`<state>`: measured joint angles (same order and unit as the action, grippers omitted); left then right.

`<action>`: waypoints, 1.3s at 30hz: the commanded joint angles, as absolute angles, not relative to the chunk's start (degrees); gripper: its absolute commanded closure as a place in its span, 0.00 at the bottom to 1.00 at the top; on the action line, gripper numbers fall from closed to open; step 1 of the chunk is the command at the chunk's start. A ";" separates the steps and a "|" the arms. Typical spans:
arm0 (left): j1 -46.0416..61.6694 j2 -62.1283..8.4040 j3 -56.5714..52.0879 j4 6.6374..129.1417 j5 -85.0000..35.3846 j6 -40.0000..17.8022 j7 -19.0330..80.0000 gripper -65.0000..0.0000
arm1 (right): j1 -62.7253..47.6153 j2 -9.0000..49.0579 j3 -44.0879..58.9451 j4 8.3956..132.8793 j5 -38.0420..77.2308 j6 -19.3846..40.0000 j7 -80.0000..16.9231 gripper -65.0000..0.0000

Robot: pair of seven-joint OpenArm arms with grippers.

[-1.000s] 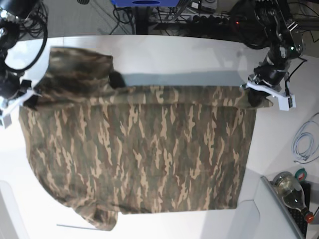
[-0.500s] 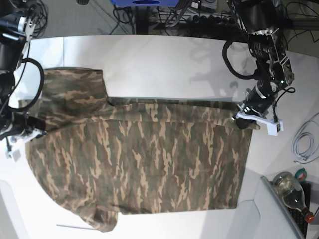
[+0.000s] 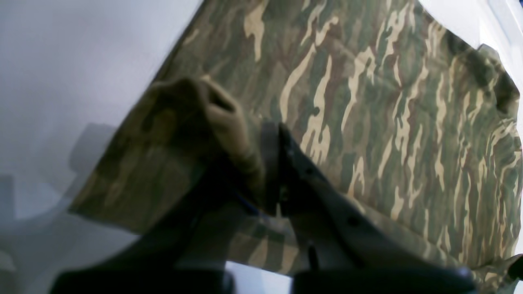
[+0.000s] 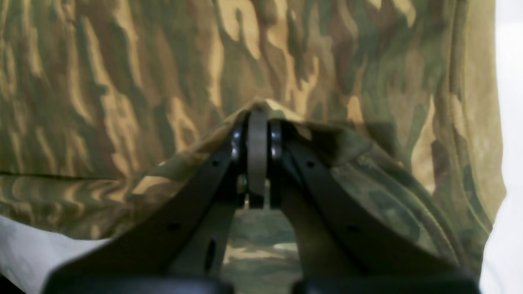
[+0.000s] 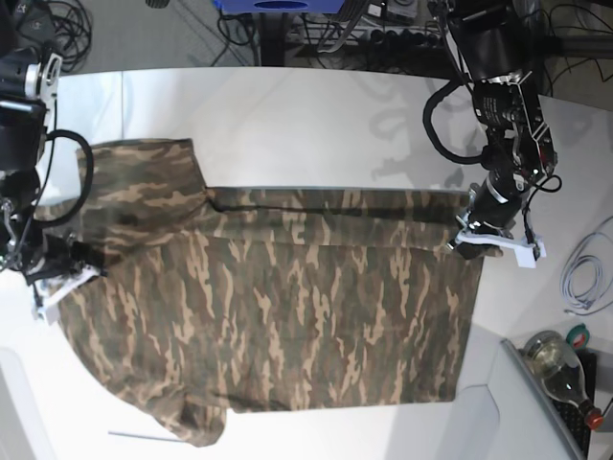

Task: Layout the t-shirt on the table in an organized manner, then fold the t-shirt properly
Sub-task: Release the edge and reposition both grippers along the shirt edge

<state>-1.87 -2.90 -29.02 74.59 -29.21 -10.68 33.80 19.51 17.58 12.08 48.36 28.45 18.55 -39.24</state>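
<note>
White worktop [image 5: 316,125] fills your base view, with cables and dark equipment along the far edge. Your t-shirt [image 5: 287,307] lies spread across the middle, a sleeve reaching toward the far left and another bunched at the near left corner. A narrow band along its far edge is folded over onto the body. Your left tool [image 5: 479,240] sits on the right side of this view, clamped on the far right corner of the shirt. Your right tool [image 5: 53,273] sits at the left edge, gripping the cloth near the shoulder. On the right side of the worktop you see a coiled white cable [image 5: 586,278], and beyond the edge a glass bottle [image 5: 565,369] lying in a bin.

Your left wrist view shows the left tool [image 3: 271,163] narrow, pinching a raised fold of the t-shirt [image 3: 388,102]. A lump of cloth bulges just left of the fingers, and the rest runs flat to the far right. Bare worktop [image 3: 73,61] lies to the left.

Your right wrist view shows the right tool [image 4: 257,155] nearly shut on a thin peak of the t-shirt [image 4: 122,81], which tents up around the fingers. Camouflage cloth covers almost all of the view; slivers of worktop [image 4: 24,245] show at the near left and along the right edge.
</note>
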 commanded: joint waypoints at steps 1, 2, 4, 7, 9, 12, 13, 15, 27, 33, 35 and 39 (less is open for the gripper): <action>-2.68 -3.38 -28.97 74.68 -29.93 -11.12 32.48 1.00 | 21.14 18.77 12.18 48.48 29.23 18.51 -37.58 1.00; -2.95 -3.38 -28.97 73.80 -29.93 -11.12 32.48 1.00 | 21.23 18.86 12.00 47.87 29.23 18.51 -36.97 1.00; -3.21 -3.91 -29.05 71.25 -28.70 -11.12 32.04 1.00 | 21.32 19.38 12.00 46.73 28.79 18.51 -36.44 1.00; -4.26 -3.82 -28.97 68.62 -26.07 -11.12 29.23 1.00 | 21.67 19.21 12.35 45.85 27.12 18.51 -36.35 0.98; -4.44 -3.74 -28.97 67.82 -25.63 -11.12 28.62 1.00 | 21.93 19.21 12.44 45.85 26.07 18.51 -36.44 0.93; -4.53 -3.65 -28.97 68.26 -25.98 -11.12 28.62 1.00 | 21.76 19.21 12.70 46.64 26.15 18.51 -36.44 0.65; -4.53 -3.65 -29.23 68.79 -25.98 -11.12 28.62 1.00 | 21.41 19.21 13.49 47.34 26.15 18.51 -36.35 0.57; -4.44 -3.65 -29.58 70.29 -25.98 -11.12 28.53 0.98 | 18.51 19.12 17.54 51.65 26.15 18.59 -36.35 0.49; 2.59 -4.26 -31.25 87.43 -26.07 -11.47 28.26 0.13 | -10.59 9.45 28.97 86.73 25.71 18.59 -42.77 0.41; 12.18 -4.18 -40.75 92.44 -26.07 -20.70 28.26 0.13 | -10.95 9.45 28.88 78.73 25.71 18.95 -40.13 0.20; 14.11 -4.18 -44.97 92.18 -26.07 -25.36 28.26 0.13 | -10.86 9.45 28.88 76.79 25.71 18.95 -40.04 0.20; 16.48 -4.26 -51.12 91.82 -25.71 -30.64 28.26 0.13 | -10.77 9.45 26.95 73.63 25.80 20.00 -39.87 0.30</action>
<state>16.53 -3.49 -50.76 91.00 -25.19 -30.35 29.56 -10.55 9.52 27.35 73.67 25.15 19.29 -38.41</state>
